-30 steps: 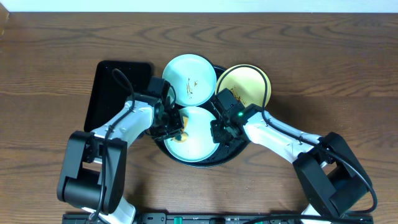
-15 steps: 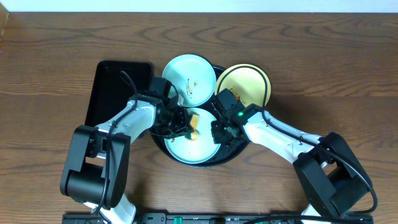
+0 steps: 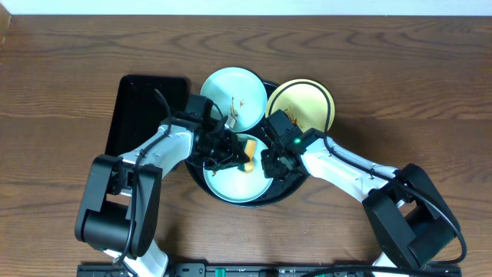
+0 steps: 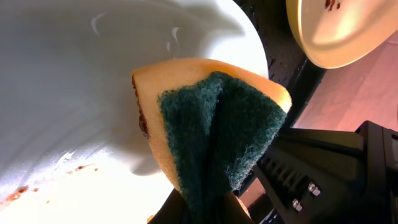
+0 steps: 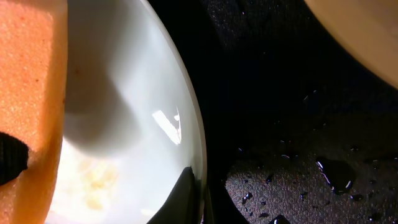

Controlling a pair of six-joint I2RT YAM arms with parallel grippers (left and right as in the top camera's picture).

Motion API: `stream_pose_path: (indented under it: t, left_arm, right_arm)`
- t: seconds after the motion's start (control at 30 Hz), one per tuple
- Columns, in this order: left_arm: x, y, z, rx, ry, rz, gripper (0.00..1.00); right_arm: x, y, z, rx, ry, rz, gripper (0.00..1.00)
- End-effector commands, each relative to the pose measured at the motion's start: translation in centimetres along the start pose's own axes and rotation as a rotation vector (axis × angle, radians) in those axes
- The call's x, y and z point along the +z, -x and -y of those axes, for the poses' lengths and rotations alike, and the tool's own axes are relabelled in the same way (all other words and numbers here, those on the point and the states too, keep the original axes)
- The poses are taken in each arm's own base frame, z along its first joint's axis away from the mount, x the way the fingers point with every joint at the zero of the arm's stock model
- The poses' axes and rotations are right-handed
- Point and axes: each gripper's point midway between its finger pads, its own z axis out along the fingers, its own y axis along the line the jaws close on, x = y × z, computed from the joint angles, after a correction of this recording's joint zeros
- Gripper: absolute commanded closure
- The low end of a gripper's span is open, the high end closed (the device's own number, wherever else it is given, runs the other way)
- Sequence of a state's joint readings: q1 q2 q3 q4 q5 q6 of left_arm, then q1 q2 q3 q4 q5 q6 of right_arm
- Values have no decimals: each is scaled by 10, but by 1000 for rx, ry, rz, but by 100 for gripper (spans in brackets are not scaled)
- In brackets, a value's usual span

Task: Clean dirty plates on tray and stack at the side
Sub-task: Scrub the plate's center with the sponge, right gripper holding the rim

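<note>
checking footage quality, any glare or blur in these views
Overhead: sharp, evenly lit. Left wrist: yellow-and-green sponge sharp, pale mint-green round plate washed out with glare streaks. Right wrist: bright glint on that plate, round glossy black tray dark, droplets glinting.

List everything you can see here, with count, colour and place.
back plate: one, pale mint-green with brown specks, at the round tray's far edge
front plate: one, pale mint-green, smeared, inside the round tray under both tools
yellow plate: one, pale yellow, at the round tray's far right edge
round tray: one, glossy black, wet, table centre
rectangular tray: one, black, left of the round tray
sponge: one, yellow with green scouring side, on the front plate
table: one, brown wood
left tool: one, black, shut on sponge
right tool: one, black, shut on the front plate's rim
</note>
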State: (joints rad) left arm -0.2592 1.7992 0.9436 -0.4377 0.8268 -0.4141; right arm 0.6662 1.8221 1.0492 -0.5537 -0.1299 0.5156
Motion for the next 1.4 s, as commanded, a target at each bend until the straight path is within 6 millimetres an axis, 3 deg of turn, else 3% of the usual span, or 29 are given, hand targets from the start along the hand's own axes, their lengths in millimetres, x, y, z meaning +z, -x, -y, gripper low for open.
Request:
stream_pose_path:
  t: [0.0,0.27,0.5,0.73,1.0,1.37]
  left_arm:
    - [3,-5,1,8,-21,-25,92]
    - [6,-3,-2,23,-23,-9,92]
    - [8,-5,-22,-10,60,5,92]
    - [6,-9,-63,-87,260,28,93]
    - [-32,-25,-136,-240,709,84,93]
    - [-60,-30,-161,-287,913,138,93]
  right_arm:
    - [7,-12,9,-24,-43,-37,99]
    - [7,-12,9,-24,-42,-37,99]
    - [7,-13,9,-23,-44,-39,99]
    - [7,-14,10,-23,-46,-43,99]
    - [6,-16,11,-22,-51,-52,99]
    - [6,-16,12,-22,-55,-51,98]
